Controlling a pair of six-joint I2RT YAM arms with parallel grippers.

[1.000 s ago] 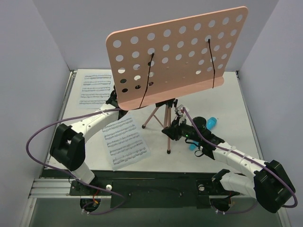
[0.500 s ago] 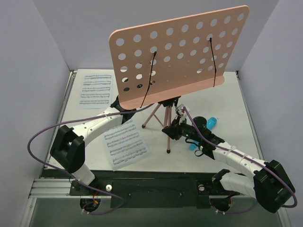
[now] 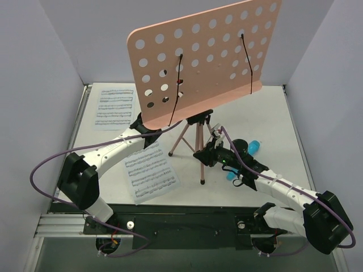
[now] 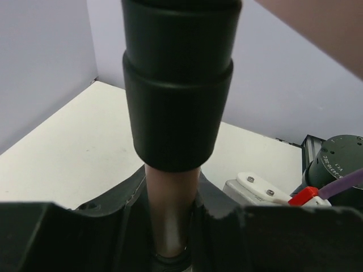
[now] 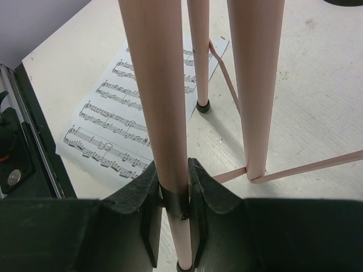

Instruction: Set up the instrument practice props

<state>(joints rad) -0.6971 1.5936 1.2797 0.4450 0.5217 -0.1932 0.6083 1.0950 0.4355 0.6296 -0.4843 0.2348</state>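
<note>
The pink perforated desk (image 3: 210, 51) with two black wire page-holders (image 3: 176, 90) stands tilted above the table. Its lower edge hides part of my left gripper (image 3: 148, 129). In the left wrist view that gripper (image 4: 170, 204) is shut on a pink tube (image 4: 170, 192) just under a black collar (image 4: 177, 85). The pink tripod (image 3: 195, 133) stands at the table's middle. My right gripper (image 3: 203, 156) is shut on its front leg (image 5: 159, 85); both jaws press the tube (image 5: 173, 198). One sheet-music page (image 3: 150, 171) lies left of the tripod, another (image 3: 115, 106) at the far left.
A blue object (image 3: 253, 147) lies behind my right arm, partly hidden by it. Grey walls close in the table (image 3: 272, 113) on the left, the back and the right. A purple cable (image 3: 45, 161) loops out beside the left arm.
The left gripper has stayed under the desk and its jaws have closed on the pink tube. The desk has risen, its right end higher. The right gripper has kept its hold.
</note>
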